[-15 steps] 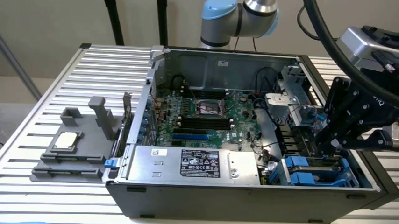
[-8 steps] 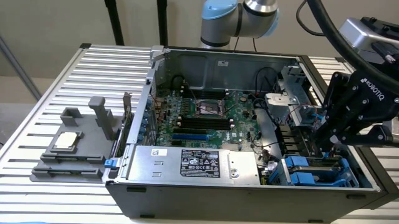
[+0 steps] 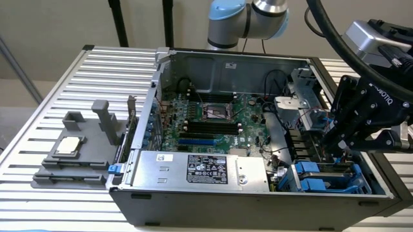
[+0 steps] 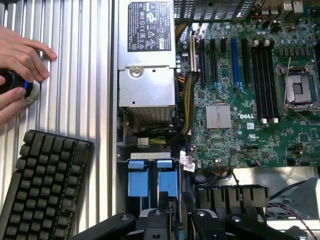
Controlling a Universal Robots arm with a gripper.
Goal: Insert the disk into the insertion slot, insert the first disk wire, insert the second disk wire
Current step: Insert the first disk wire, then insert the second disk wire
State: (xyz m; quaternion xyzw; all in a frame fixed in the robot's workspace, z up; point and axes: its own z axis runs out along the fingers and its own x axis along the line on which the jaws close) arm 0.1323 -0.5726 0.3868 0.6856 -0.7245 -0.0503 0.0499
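My gripper (image 3: 340, 152) hangs low over the insertion slot (image 3: 371, 181), the grey drive bay in the case corner at the exterior view's right. Bright blue carrier plastic (image 3: 317, 177) fills the bay just under it. In the wrist view my gripper (image 4: 175, 210) sits right in front of two blue carrier tabs (image 4: 150, 178) that stand side by side. The disk's metal body and white label are hidden, so I cannot tell whether it is held. Yellow and black wires (image 4: 186, 102) run between the bay and the motherboard.
The silver power-supply box (image 3: 206, 169) lies along the case's front wall beside the bay. The green motherboard (image 3: 213, 121) fills the case floor. A grey fixture (image 3: 71, 154) stands on the slatted table. A person's hands (image 4: 20, 60) and a black keyboard (image 4: 45, 185) are beside the case.
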